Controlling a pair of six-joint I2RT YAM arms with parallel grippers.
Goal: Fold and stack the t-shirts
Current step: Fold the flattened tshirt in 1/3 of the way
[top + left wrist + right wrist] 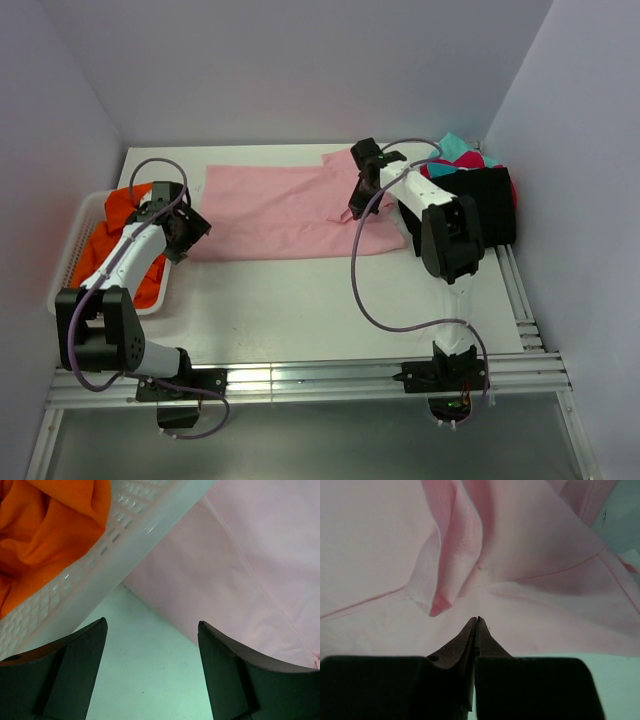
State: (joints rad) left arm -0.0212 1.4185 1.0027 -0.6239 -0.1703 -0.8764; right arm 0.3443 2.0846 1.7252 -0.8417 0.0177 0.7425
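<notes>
Right gripper (476, 620): both fingers pressed flat together, no gap visible down to the tips. The tips hover a little above the pink t-shirt (530, 540); cannot tell whether a pinch of cloth is caught between them. Just ahead of the tips and slightly left, a raised fold of the pink fabric stands up in a ridge. Seams run outward left and right of the tips. Bare table (300, 310) shows only behind the fingers and in the far right corner.

Left gripper (151, 625): fingers spread wide, nothing between them but bare table. Ahead and right of the fingers is the edge of the pink t-shirt, lying flat, not touching them. Ahead and left is the wall of the white mesh basket (125, 530), with an orange t-shirt (45, 525) bunched inside it.

Top view: the pink t-shirt lies spread between the two grippers. Beyond the right arm, at the table's far right, a black t-shirt (490, 205) lies with a magenta t-shirt (468, 160) and a teal t-shirt (455, 147) showing behind it
</notes>
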